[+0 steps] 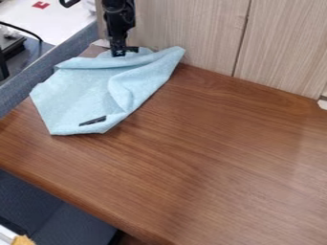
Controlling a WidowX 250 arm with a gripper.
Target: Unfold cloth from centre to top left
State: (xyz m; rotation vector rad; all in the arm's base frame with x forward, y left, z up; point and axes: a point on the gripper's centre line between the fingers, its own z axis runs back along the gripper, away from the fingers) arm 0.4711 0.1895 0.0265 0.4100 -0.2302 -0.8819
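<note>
The black gripper [123,51] is hanging at the upper edge of the light blue cloth [80,88], toward the upper left of the camera view, and the arm is coming down to it from directly above. Whether the gripper is grasping the cloth or sitting released over it, I cannot tell. The cloth is lying partly unfolded on the brown wooden table [223,143], with most of its spread extending below the gripper and to its left as the camera is seeing it. One corner is sticking out to the gripper's right, and a folded band is running from that corner past the gripper's underside toward the left. Another fold is sloping down the cloth's right part, below the gripper, while a small dark tag [92,121] is resting near the lower edge, below and slightly left of the gripper. Pale wood-grain panels [191,28] are standing to the gripper's right along the far side of the table, and a blue-grey divider [70,48] is running along the table's side, to the gripper's left.
</note>
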